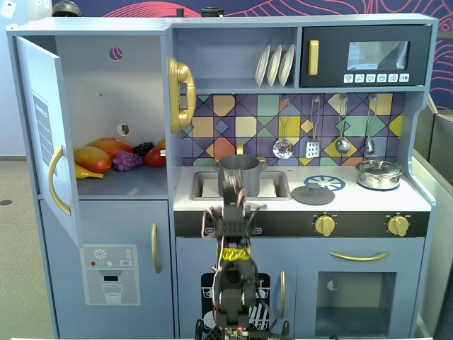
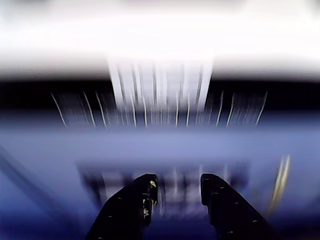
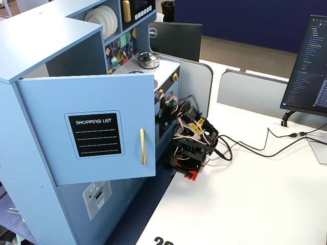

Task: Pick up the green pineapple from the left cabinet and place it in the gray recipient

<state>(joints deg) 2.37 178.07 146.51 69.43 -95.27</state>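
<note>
The green pineapple shows in no view. The left cabinet [image 1: 113, 106] stands with its door [image 1: 44, 134] swung open; on its shelf lie orange-yellow mangoes [image 1: 95, 157], purple grapes [image 1: 127, 161] and a red fruit [image 1: 156, 156]. The gray recipient [image 1: 239, 167] sits in the sink. My arm is folded low in front of the counter, with my gripper [image 1: 234, 190] just below the recipient. The wrist view is smeared by motion; my gripper [image 2: 177, 187] is open there with nothing between its black fingers [image 2: 135, 205].
A gray lid [image 1: 313, 195] lies on the counter and a shiny lidded pot [image 1: 379, 173] stands on the right burner. The open door [image 3: 94, 127] juts out beside the arm [image 3: 191, 140]. Cables [image 3: 255, 148] trail over the white desk towards a monitor [image 3: 306, 66].
</note>
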